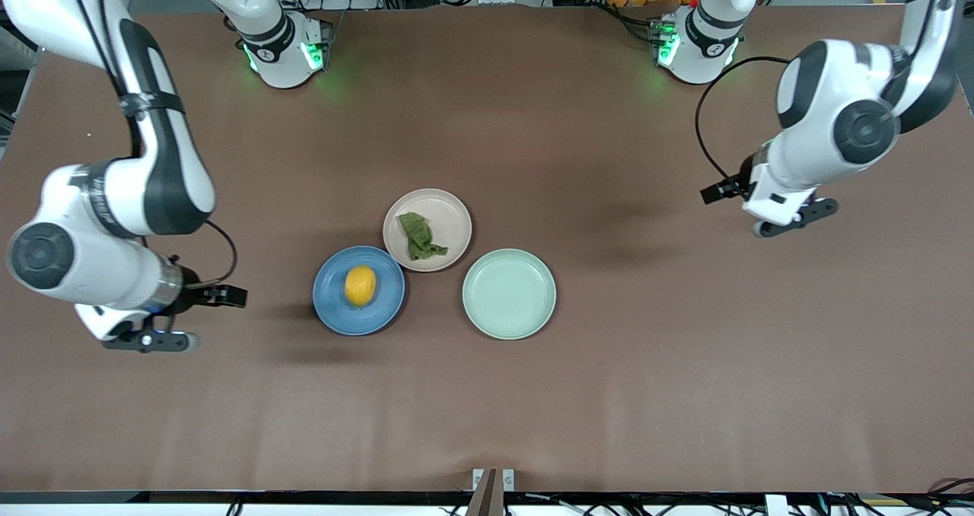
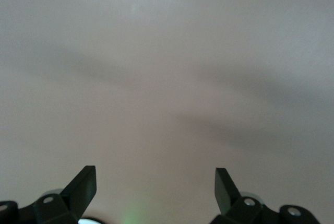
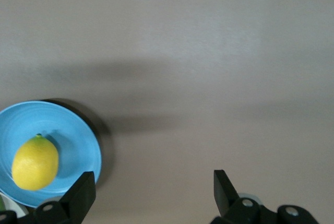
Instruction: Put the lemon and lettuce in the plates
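Observation:
The yellow lemon lies in the blue plate. The dark green lettuce lies in the beige-pink plate, which touches the blue plate and sits farther from the front camera. My right gripper is open and empty above the table, beside the blue plate toward the right arm's end. Its wrist view shows the lemon in the blue plate and the open gripper. My left gripper is open and empty over bare table at the left arm's end; in its wrist view the gripper shows over bare table only.
A pale mint-green plate with nothing in it stands beside the blue and beige-pink plates, toward the left arm's end. The brown table stretches around the plates.

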`<act>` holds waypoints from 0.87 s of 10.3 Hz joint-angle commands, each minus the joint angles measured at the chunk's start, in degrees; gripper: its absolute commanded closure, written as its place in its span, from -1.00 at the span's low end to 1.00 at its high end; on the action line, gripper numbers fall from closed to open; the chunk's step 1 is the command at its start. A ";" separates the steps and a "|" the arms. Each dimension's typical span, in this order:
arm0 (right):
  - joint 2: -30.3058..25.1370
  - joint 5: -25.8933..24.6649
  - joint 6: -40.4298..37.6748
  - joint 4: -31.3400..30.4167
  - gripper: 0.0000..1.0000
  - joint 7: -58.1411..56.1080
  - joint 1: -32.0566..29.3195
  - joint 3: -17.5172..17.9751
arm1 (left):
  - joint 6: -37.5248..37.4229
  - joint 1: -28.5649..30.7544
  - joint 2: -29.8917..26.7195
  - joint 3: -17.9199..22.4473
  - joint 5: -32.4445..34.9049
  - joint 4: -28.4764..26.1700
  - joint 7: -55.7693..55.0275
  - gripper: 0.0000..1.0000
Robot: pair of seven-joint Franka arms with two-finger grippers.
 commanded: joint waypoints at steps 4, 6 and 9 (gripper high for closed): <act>-5.58 -0.51 -8.65 -0.33 -1.00 -4.89 -4.01 0.83 | -1.01 0.96 -0.58 1.28 -1.30 16.03 14.98 -1.00; -8.03 -0.24 -11.98 -0.33 -1.00 -7.19 -6.21 1.27 | -2.24 1.05 -0.67 1.02 -0.87 19.39 16.41 -1.00; -12.08 -0.16 -13.23 -1.11 -1.00 -7.20 -6.13 0.83 | -9.26 0.79 -0.76 0.24 -0.52 25.45 17.81 -1.00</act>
